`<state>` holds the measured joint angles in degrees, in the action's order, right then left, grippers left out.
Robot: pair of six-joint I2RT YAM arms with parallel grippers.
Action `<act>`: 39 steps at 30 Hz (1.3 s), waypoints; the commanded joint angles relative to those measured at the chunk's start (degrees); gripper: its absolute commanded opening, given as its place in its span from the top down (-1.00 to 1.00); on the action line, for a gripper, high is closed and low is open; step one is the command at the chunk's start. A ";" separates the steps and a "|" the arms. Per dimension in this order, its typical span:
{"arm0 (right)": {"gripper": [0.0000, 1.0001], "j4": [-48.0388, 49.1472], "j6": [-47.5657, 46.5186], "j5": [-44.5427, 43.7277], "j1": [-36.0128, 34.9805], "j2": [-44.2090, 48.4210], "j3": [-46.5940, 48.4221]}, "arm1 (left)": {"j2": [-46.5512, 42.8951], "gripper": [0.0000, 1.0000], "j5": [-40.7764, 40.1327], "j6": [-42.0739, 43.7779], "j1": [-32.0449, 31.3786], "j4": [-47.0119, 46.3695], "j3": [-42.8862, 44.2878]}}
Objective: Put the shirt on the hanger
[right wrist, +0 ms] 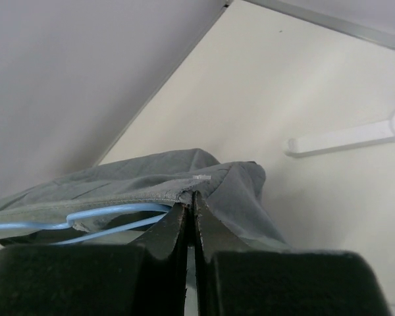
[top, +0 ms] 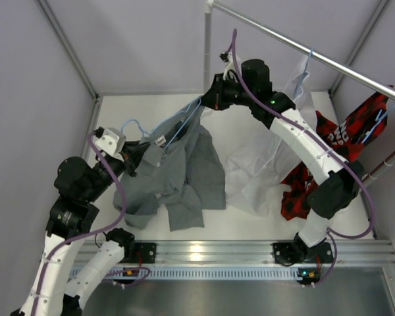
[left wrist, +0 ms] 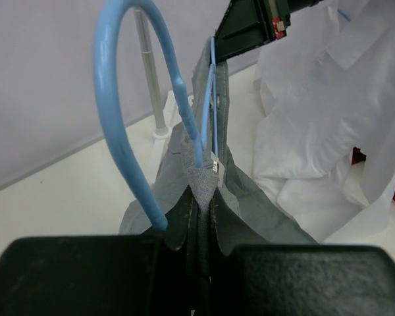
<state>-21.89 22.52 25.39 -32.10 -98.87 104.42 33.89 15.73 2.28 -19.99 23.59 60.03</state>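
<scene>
Pinched between the black fingers of the left gripper [left wrist: 201, 249] is a fold of the grey shirt [top: 184, 178], with the jaws pressed together on the cloth. The hook of the light-blue hanger [left wrist: 125, 145] curves up just beside that pinch, and I cannot tell whether the wire itself is in the grip or only the fabric. At the far end, the right gripper [right wrist: 191, 212] is closed on a narrow seam edge of the same shirt, with the hanger's wire running just beside its fingers and under the cloth.

From above, the shirt is strung in the air between the two grippers, and its body and sleeves sag onto the white worktop [top: 145, 105]. The hanger seems to be partly inside the shirt.

The weak point looks like the right-hand hold. It takes so little cloth that any pull apart could draw the seam out, dropping that shoulder off the wire. If either gripper holds only fabric, the hanger could swing or slide out of the neck when lifted.

The trailing hem lies against the white shirt [top: 257, 171] that hangs from the rail [top: 303, 49]. Raising the load might drag or snag that garment. The red-and-black garment [top: 329, 131] is further off and seems less of a worry.
</scene>
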 commanded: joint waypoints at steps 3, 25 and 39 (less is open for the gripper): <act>1.00 0.97 -8.89 -11.05 2.92 -0.80 4.73 | 3.99 1.00 9.93 2.11 0.04 3.73 4.30; 1.00 11.58 -11.28 -3.77 4.94 3.76 -1.66 | 15.41 1.00 -7.45 -0.87 -0.14 9.80 10.19; 1.00 29.96 3.04 -13.17 -16.76 21.70 -29.45 | 32.45 1.00 -4.05 -9.75 -0.05 1.90 35.49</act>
<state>-2.22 20.71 16.53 -45.23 -78.83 77.76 64.93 10.70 -4.82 -20.36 33.32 89.58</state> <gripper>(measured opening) 0.005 0.076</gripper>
